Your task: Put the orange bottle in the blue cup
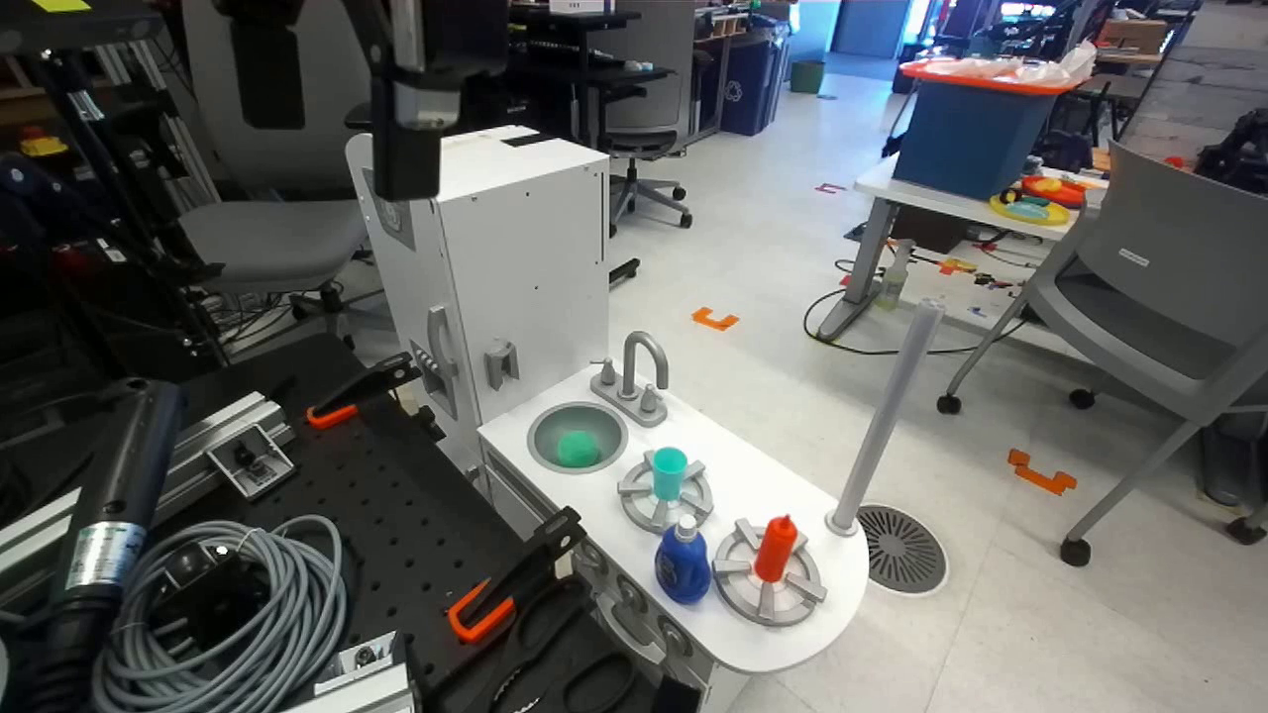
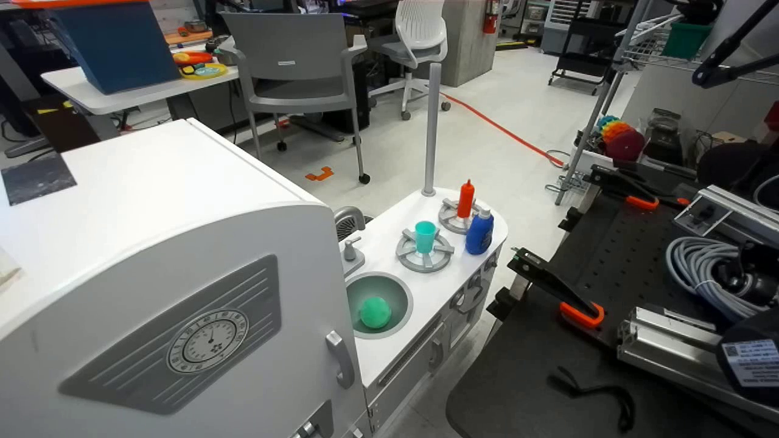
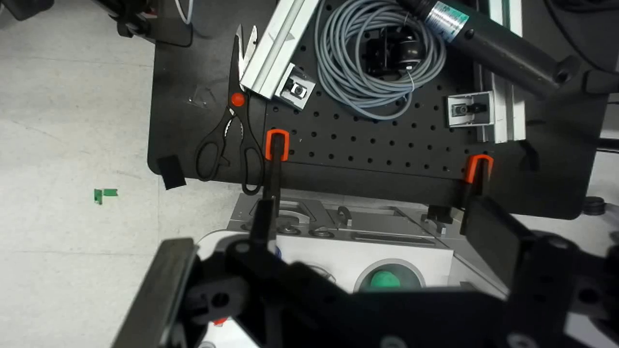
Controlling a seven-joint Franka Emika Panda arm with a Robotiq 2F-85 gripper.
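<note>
The orange bottle (image 1: 776, 551) stands upright on the far round burner; it also shows in an exterior view (image 2: 465, 199). Only a small red bit of it (image 3: 220, 321) shows in the wrist view, past the gripper's body. The blue cup (image 1: 669, 473) stands upright on the burner nearer the sink, beside the bottle's burner; it also shows in an exterior view (image 2: 425, 236). In the wrist view the cup is hidden behind the gripper. My gripper (image 3: 375, 227) is open and empty. It hangs high above the toy kitchen, near the tall cabinet (image 1: 339, 158).
A blue detergent bottle (image 1: 683, 561) stands at the counter's front edge between the burners. A green ball (image 2: 375, 312) lies in the sink (image 1: 543, 443). A faucet (image 1: 644, 361), grey pole (image 1: 885, 416) and tall white cabinet (image 1: 525, 248) rise around the counter. A black table (image 3: 377, 169) adjoins.
</note>
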